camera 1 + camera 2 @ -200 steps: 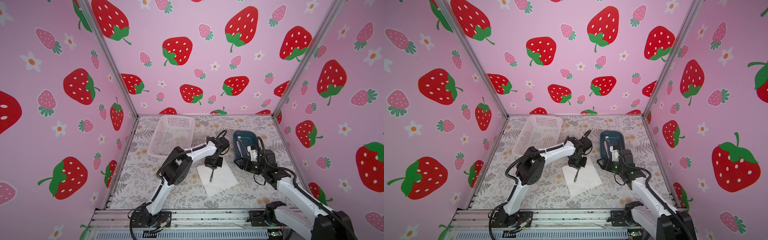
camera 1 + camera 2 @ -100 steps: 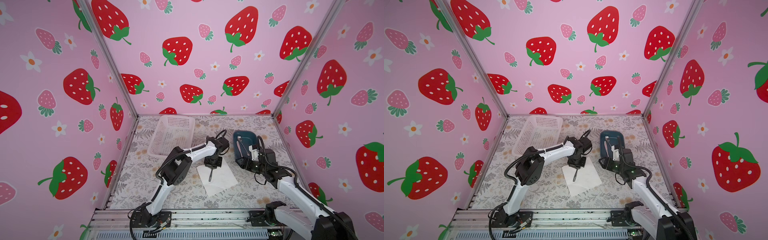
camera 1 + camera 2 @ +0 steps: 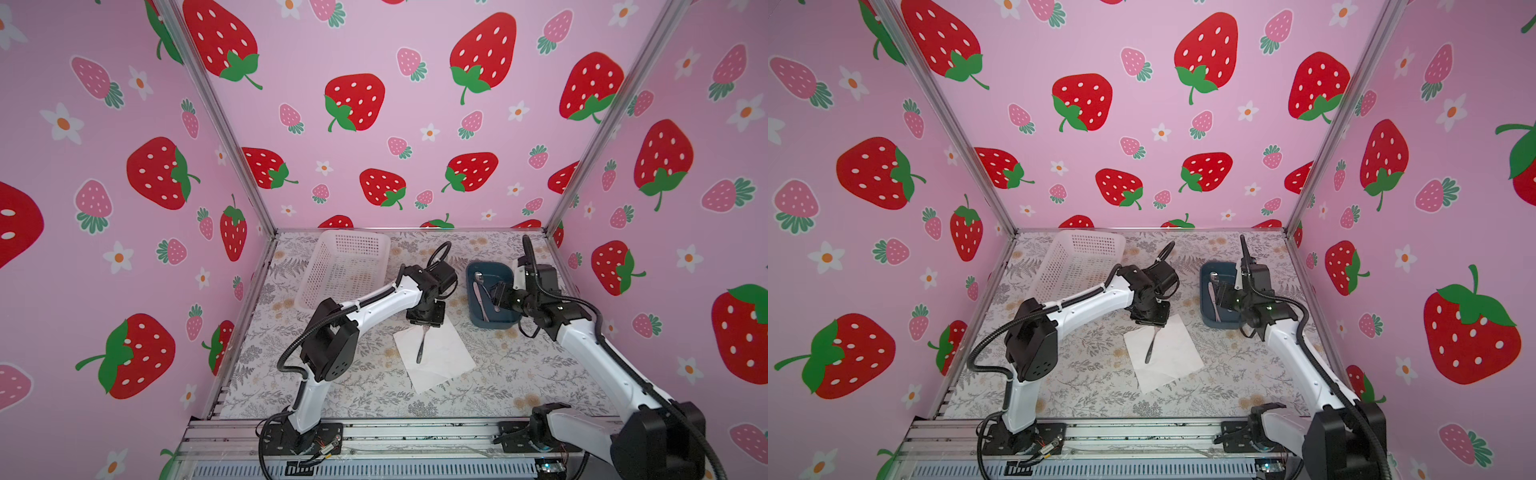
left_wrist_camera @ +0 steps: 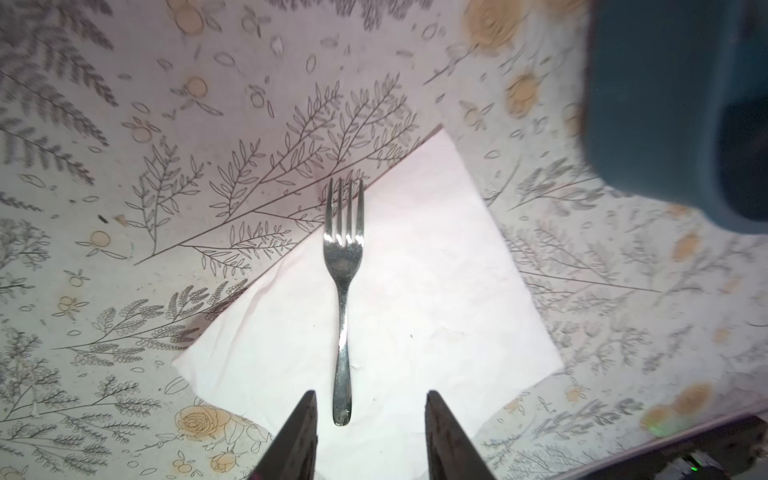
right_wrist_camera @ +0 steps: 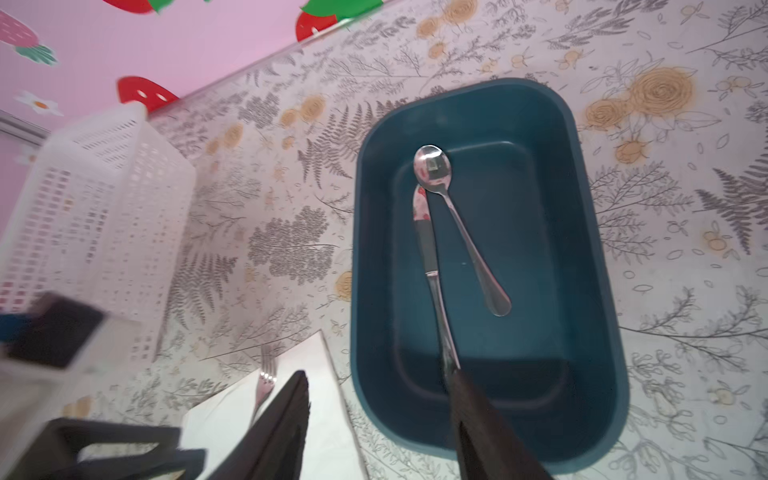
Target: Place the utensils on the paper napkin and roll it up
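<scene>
Up close, the left wrist view shows what both top views hide: the fork lies free on the napkin, its handle between the parted jaws of the downward-pointing left gripper. The right wrist view shows the spoon and knife in the blue tub. The right gripper hangs open above it, arm stretched forward.

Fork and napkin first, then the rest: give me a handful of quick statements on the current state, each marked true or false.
1. The fork lies on the paper napkin, with its tines past the napkin's edge. True.
2. The left gripper is shut on the fork. False: its fingers stand open either side of the handle end, not touching it.
3. The spoon is on the napkin. False: it lies in the blue tray, beside a knife.
4. The napkin is rolled up. False: it lies flat.
5. The right gripper is open over the blue tray. True.
</scene>
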Robot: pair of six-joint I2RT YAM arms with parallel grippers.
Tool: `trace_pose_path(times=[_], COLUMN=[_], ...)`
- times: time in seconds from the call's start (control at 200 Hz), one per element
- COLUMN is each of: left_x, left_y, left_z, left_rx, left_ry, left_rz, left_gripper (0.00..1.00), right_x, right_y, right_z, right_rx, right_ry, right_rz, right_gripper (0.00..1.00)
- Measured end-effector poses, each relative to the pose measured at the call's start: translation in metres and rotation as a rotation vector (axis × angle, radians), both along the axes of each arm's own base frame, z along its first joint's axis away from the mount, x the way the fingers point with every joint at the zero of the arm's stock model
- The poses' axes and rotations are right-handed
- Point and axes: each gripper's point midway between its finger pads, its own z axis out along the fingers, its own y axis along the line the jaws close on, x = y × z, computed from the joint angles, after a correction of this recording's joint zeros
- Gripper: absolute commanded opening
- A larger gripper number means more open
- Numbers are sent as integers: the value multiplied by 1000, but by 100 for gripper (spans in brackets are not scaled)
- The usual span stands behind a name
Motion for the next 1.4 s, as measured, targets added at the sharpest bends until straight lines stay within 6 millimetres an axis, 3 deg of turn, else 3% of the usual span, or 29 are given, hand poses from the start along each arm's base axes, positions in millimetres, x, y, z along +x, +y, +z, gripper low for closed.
trace_pose_path(times=[0.11, 0.335, 0.64, 0.79, 1.01, 1.401], left_x=[-1, -13, -23, -26, -28, -21], left_y=[5, 27, 28, 23, 20, 8], left_z=[7, -8, 11, -8, -50, -69], left_rx=[-20, -4, -136, -140, -73, -52], left_ry=[-16, -5, -58, -12, 74, 107], left_rz=[12, 36, 42, 45, 42, 14], left_gripper=[40, 40, 41, 41, 41, 38], right_x=[8, 30, 70, 88, 98, 100], right_y=[-7, -14, -16, -11, -6, -2], right_z=[-24, -52, -90, -109, -133, -142], right_rx=[-69, -179, -276, -301, -317, -320], right_ry=[80, 174, 276, 318, 370, 387], right_rz=[1, 26, 85, 126, 179, 223], right_gripper=[52, 38, 32, 30, 30, 27])
